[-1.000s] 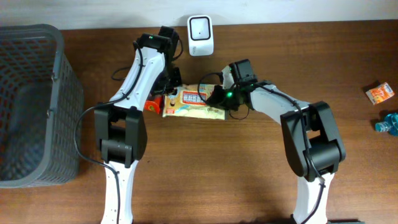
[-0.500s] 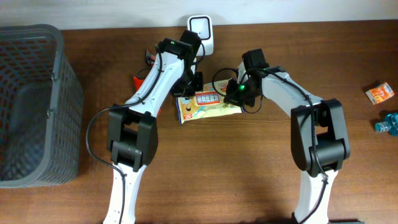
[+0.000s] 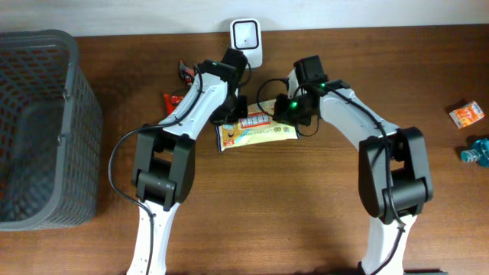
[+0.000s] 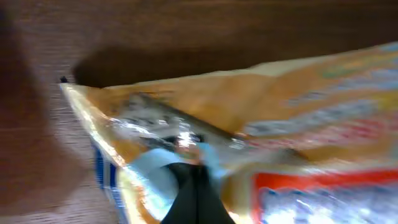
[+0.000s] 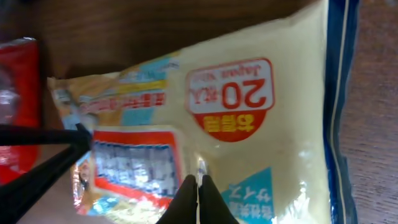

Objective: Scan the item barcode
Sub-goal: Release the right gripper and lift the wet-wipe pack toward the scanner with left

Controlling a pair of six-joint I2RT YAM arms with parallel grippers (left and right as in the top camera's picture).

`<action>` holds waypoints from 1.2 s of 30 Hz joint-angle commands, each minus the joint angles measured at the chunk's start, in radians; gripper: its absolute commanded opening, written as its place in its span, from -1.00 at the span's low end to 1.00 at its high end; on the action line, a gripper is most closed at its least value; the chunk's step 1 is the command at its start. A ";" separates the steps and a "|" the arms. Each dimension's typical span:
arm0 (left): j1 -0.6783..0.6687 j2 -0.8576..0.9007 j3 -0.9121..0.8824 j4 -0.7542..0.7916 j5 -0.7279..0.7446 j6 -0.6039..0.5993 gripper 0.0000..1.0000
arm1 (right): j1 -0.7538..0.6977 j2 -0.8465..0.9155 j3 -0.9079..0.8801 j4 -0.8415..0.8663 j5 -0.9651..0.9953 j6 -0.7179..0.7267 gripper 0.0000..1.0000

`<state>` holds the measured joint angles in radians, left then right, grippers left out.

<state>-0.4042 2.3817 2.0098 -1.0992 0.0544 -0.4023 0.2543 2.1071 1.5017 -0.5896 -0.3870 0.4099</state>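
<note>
At the left edge of the table (image 3: 306,221) stands the grey basket (image 3: 38,130), well apart from the work, and I leave it aside. Next comes my left tool (image 3: 231,116), which is closed and pinches the left end of the yellow packet (image 3: 256,131); in the left wrist view its fingers (image 4: 189,186) meet on the crinkled edge of the wrapper. A shadow under the packet makes me think it hangs a little above the wood, but I am not certain. The white scanner (image 3: 247,42) stands at the far edge of the table. It lies beyond the packet, over the packet's left half, so it is nearer to my left arm than to my right. The long axis of the packet runs nearly along that far edge, only slightly tilted, with its printed face turned up. My right tool (image 3: 284,116) is also closed and holds the packet at its right end; in the right wrist view its fingers (image 5: 185,200) pinch the wrapper below the red "20" mark. I cannot find the barcode in any view. In my judgement the coming move depends on this: the packet must stay in front of the scanner with its printed face up, both tools letting go of it.
</note>
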 commanded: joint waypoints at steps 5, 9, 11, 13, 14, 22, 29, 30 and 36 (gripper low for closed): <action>0.007 -0.029 0.035 -0.091 -0.260 -0.008 -1.00 | -0.033 0.059 0.000 -0.087 0.241 0.040 -0.92; 0.024 -0.043 0.196 -0.262 -0.065 -0.007 -0.93 | -0.040 -0.040 0.069 -0.244 0.195 -0.045 -0.75; 0.024 -0.040 0.190 -0.280 0.021 0.029 0.00 | -0.042 -0.082 0.112 -0.330 0.169 -0.066 -0.23; 0.024 -0.040 0.153 -0.274 0.090 0.061 0.77 | -0.048 -0.120 0.122 -0.391 0.169 -0.066 0.81; 0.024 -0.040 0.134 -0.260 0.096 0.063 0.89 | -0.052 -0.125 0.122 -0.406 0.149 -0.100 0.96; 0.068 -0.039 -0.025 0.011 0.318 0.174 0.99 | -0.222 -0.125 0.122 -0.501 0.007 -0.261 0.97; 0.066 -0.039 -0.209 0.178 0.351 0.173 0.04 | -0.281 -0.124 0.121 -0.533 0.164 -0.261 0.97; 0.066 -0.039 -0.217 0.184 0.349 0.173 -0.16 | -0.281 -0.124 0.121 -0.525 0.164 -0.261 0.97; 0.071 -0.050 -0.171 0.148 0.195 0.172 -1.00 | -0.281 -0.124 0.121 -0.459 0.164 -0.261 0.97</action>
<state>-0.3344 2.3314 1.8103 -0.9142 0.3698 -0.2344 -0.0246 1.9961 1.6093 -1.0615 -0.2356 0.1539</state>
